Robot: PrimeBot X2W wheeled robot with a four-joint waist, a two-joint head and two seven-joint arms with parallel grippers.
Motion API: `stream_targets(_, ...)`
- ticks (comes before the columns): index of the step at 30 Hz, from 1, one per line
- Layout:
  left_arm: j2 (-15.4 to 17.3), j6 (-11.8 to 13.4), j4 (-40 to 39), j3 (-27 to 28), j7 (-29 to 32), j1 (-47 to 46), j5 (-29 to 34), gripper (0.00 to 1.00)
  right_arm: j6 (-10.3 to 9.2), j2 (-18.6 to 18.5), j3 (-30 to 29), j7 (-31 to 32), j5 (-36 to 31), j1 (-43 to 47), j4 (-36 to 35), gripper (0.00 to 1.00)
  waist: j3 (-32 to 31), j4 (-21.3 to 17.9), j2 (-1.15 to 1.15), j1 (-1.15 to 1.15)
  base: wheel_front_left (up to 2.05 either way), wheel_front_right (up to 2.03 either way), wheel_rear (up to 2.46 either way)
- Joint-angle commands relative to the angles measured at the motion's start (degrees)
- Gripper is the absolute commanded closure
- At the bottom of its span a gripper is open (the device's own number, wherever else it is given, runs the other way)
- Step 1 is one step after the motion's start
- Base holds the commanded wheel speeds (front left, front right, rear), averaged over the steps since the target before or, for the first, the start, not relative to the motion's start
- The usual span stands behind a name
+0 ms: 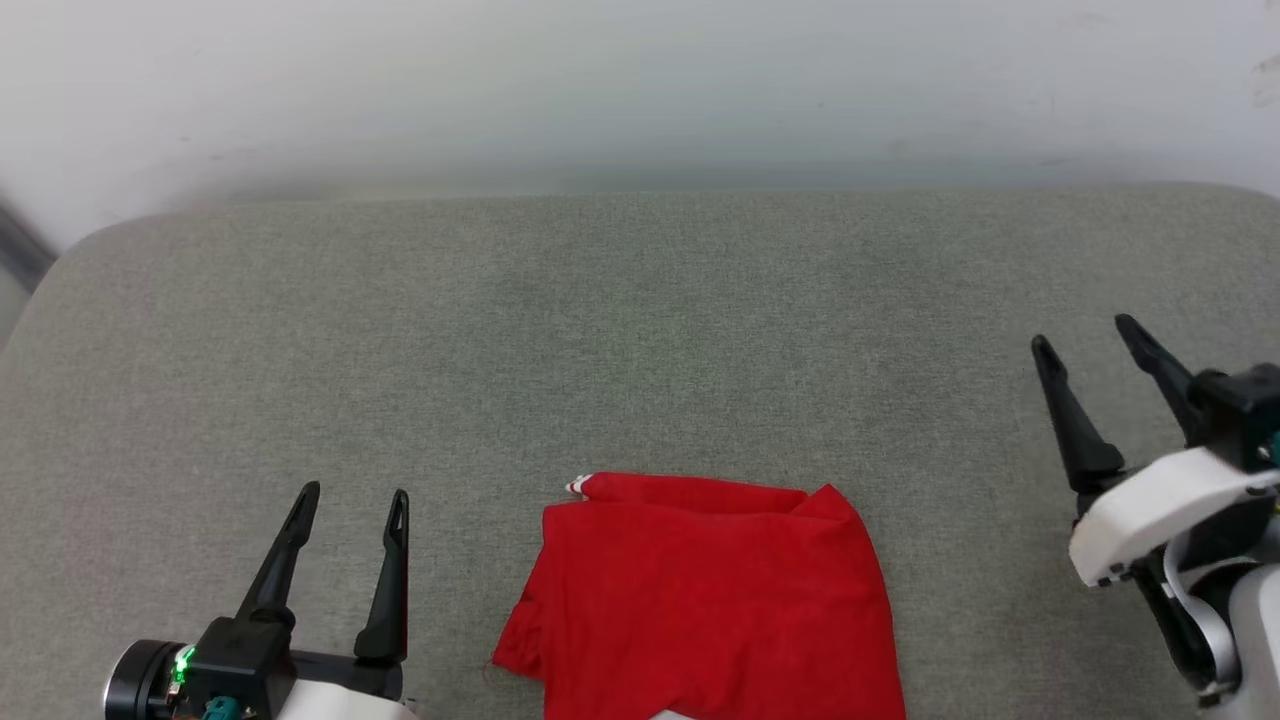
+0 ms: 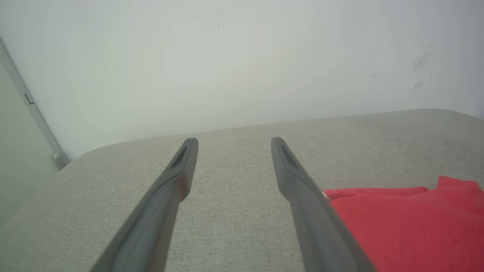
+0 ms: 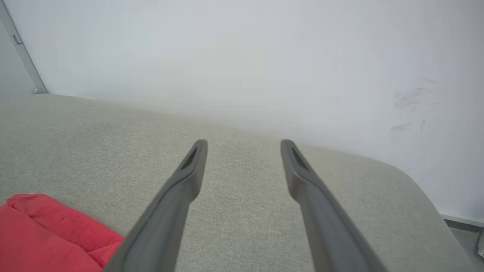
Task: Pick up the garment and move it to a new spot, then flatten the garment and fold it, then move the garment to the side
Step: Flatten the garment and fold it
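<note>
1. Spotted left gripper [image 1: 355, 492] well above the grey cushion [image 1: 640, 330], fingers apart, empty, likely parked out of the way.
2. Saw the garment [image 1: 710, 600] folded, lying centre-front between both grippers.
3. Caught right gripper [image 1: 1083, 332] well off right, fingers spread, empty, seemingly ready for the sideways move.

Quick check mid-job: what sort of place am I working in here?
Likely a plain indoor room: a grey fabric-covered surface with rounded corners, like a mattress or padded bench, stands before a bare, scuffed pale wall. The red garment lies folded on it.
</note>
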Motion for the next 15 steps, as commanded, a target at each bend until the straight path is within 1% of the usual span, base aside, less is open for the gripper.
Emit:
stream_targets(1, -0.09, -0.06, -0.06, -0.06, -0.11, -0.32, -0.31, 0.00, -0.03, -0.47, -0.67, -1.70, -0.46, 1.41, -0.87, 0.00, 0.02, -0.15, 0.00, 0.00, 0.00, 0.00, 0.00)
stream_targets(3, -0.03, -0.05, -0.18, -0.14, -0.11, -0.32, -0.31, 0.00, -0.02, -0.29, -2.00, -4.42, -0.46, 3.65, -2.01, 0.00, 0.17, -0.32, 0.00, 0.00, 0.00, 0.00, 0.00)
stream_targets(7, -0.12, -0.07, -0.73, -0.11, -0.11, -0.58, -0.69, 0.00, -0.02, 1.53, -4.70, -9.01, -0.03, 7.89, -4.74, 0.00, 0.59, -0.38, 0.00, 0.00, 0.00, 0.00, 0.00)
stream_targets(13, -0.07, -0.08, -1.09, -0.06, -0.11, -0.66, -1.08, 0.00, -0.03, 3.78, -5.15, -13.09, -0.87, 12.88, -8.03, 0.00, 0.73, -0.32, 0.00, 0.00, 0.00, 0.00, 0.00)
stream_targets(15, -0.12, -0.08, -1.25, -0.14, -0.11, -0.60, -1.17, 0.00, -0.02, 5.23, -5.59, -13.63, -0.98, 14.10, -8.50, 0.00, 0.61, -0.23, 0.00, 0.00, 0.00, 0.00, 0.00)
